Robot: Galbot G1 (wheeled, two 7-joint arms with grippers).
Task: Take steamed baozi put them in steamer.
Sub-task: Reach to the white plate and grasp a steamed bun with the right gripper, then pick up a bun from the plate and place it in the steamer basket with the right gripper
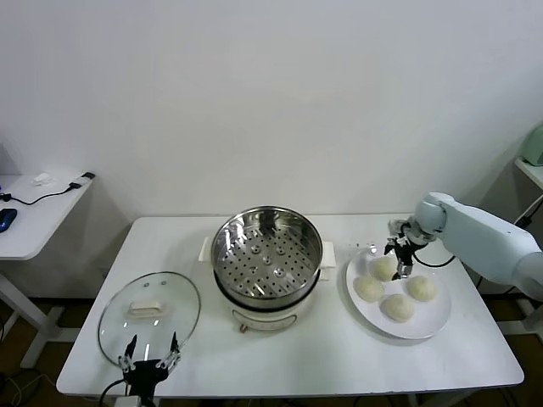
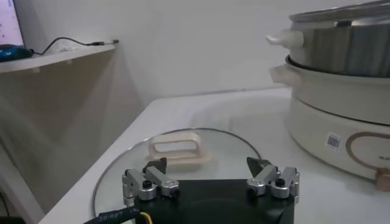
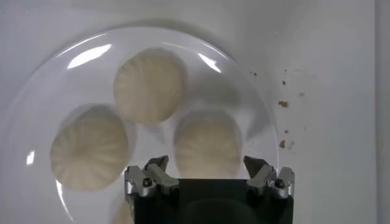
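Several cream-white baozi lie on a white plate (image 1: 428, 326) at the right: one at the back (image 1: 383, 268), one at the left (image 1: 368, 289), one at the right (image 1: 421, 288), one at the front (image 1: 396, 308). The steel steamer (image 1: 266, 259) with its perforated tray stands mid-table, empty. My right gripper (image 1: 400, 253) is open, hovering just above the back baozi; in the right wrist view that baozi (image 3: 207, 143) sits between the spread fingers of the gripper (image 3: 206, 163), with two others (image 3: 150, 85) (image 3: 89, 148) beyond. My left gripper (image 1: 151, 358) is open and idle at the front left.
A round glass lid (image 1: 149, 314) with a cream handle lies flat at the front left, right before the left gripper (image 2: 207, 166); it also shows in the left wrist view (image 2: 183, 149). A white side table (image 1: 34, 212) with cables stands at far left.
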